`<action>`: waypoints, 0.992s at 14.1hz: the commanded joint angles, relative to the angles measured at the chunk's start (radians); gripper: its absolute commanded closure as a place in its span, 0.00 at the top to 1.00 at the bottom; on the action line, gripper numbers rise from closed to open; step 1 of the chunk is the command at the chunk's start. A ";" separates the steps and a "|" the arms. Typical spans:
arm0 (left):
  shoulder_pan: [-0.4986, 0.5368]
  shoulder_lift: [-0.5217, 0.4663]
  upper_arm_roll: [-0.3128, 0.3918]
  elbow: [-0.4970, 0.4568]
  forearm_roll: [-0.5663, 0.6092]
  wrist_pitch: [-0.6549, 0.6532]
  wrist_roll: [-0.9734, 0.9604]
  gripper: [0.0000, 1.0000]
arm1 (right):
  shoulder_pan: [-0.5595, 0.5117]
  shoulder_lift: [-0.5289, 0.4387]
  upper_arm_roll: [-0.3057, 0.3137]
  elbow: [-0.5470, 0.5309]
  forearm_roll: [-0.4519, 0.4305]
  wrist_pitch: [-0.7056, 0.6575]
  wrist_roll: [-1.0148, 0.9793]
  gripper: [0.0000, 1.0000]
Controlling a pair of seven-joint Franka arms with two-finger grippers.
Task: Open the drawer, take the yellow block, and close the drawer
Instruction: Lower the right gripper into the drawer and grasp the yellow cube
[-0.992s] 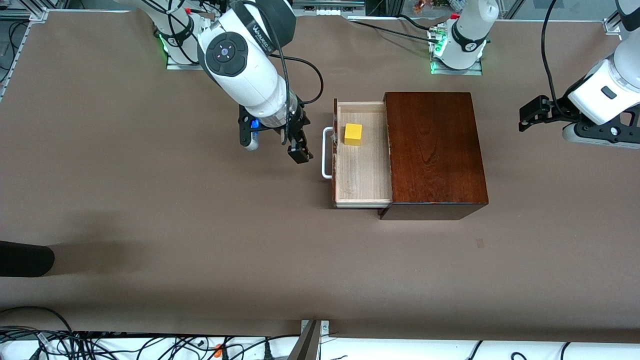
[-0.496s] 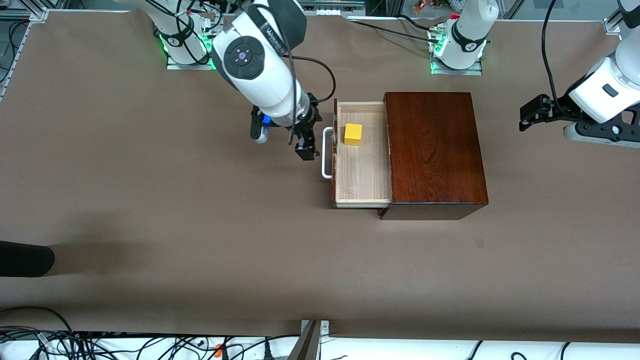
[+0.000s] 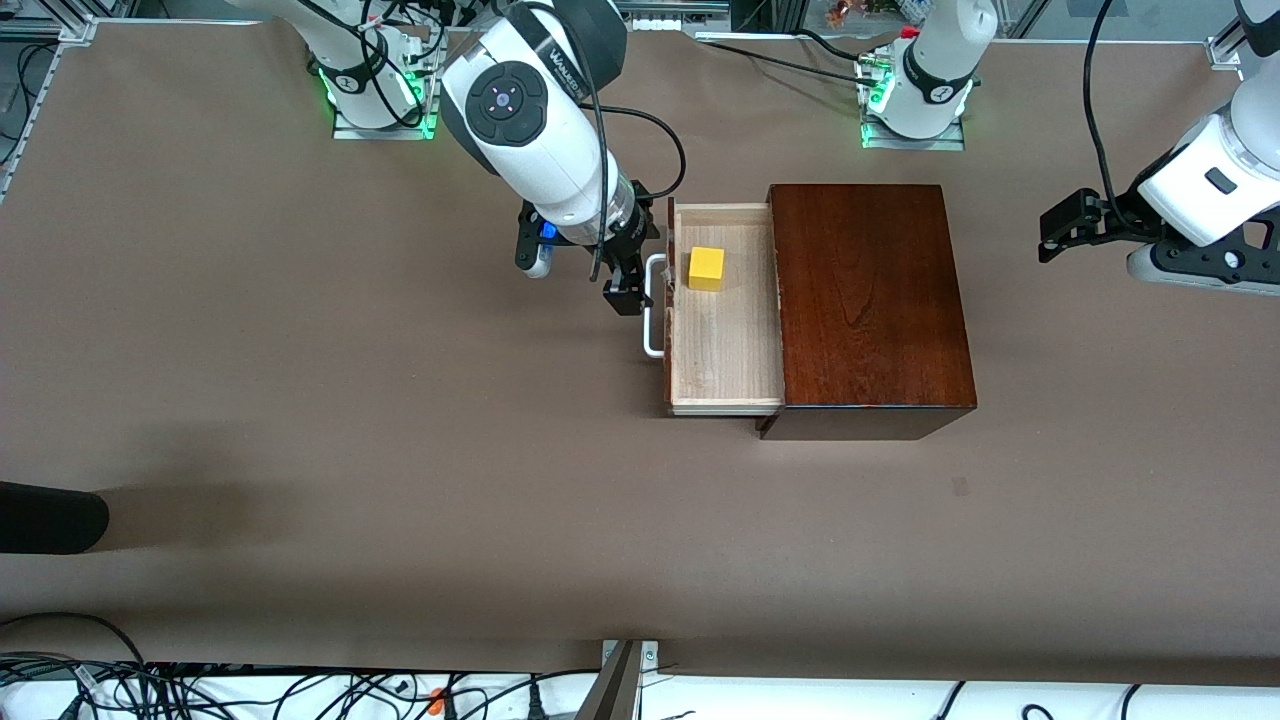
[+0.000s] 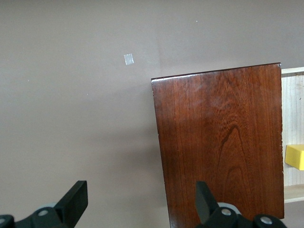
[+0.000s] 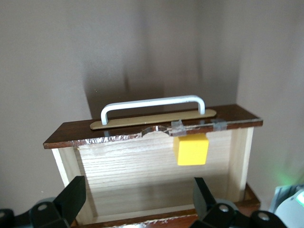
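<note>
The drawer (image 3: 725,340) stands pulled out of the dark mahogany box (image 3: 870,300), its white handle (image 3: 652,310) toward the right arm's end of the table. The yellow block (image 3: 706,268) sits in the drawer, in the part farther from the front camera. My right gripper (image 3: 628,290) is open and empty, high above the table near the handle. In the right wrist view its fingers (image 5: 73,197) frame the drawer (image 5: 142,166), with the block (image 5: 191,149) and handle (image 5: 152,102) between them. My left gripper (image 3: 1060,228) is open and empty, waiting off the box's end; its wrist view shows the box top (image 4: 223,142).
A dark rounded object (image 3: 50,517) juts in at the table's edge at the right arm's end, nearer the front camera. A small tape mark (image 3: 960,487) lies on the brown table nearer the front camera than the box. Cables run along the front edge.
My right gripper has moved slightly toward the drawer and now hangs high above the table near the handle. The drawer, block and left arm have not moved.
</note>
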 commanded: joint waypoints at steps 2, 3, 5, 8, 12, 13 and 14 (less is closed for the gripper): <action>-0.006 -0.005 0.001 0.010 0.020 -0.006 0.008 1.00 | 0.041 0.052 -0.001 0.034 0.002 0.100 0.107 1.00; -0.006 -0.005 0.000 0.012 0.020 -0.006 0.008 1.00 | 0.060 0.064 -0.003 0.034 -0.009 0.103 0.108 1.00; -0.006 -0.005 0.001 0.010 0.020 -0.006 0.008 1.00 | 0.081 0.081 -0.003 0.032 -0.018 0.114 0.136 1.00; -0.006 -0.005 0.001 0.012 0.020 -0.006 0.008 1.00 | 0.111 0.111 -0.003 0.031 -0.027 0.162 0.162 1.00; -0.006 -0.005 0.000 0.012 0.020 -0.006 0.008 1.00 | 0.189 0.150 -0.009 0.017 -0.161 0.163 0.165 1.00; -0.006 -0.005 0.001 0.012 0.020 -0.006 0.008 1.00 | 0.189 0.160 -0.007 0.016 -0.159 0.163 0.174 1.00; -0.006 -0.005 0.000 0.012 0.020 -0.006 0.006 1.00 | 0.190 0.163 -0.007 0.016 -0.158 0.163 0.179 1.00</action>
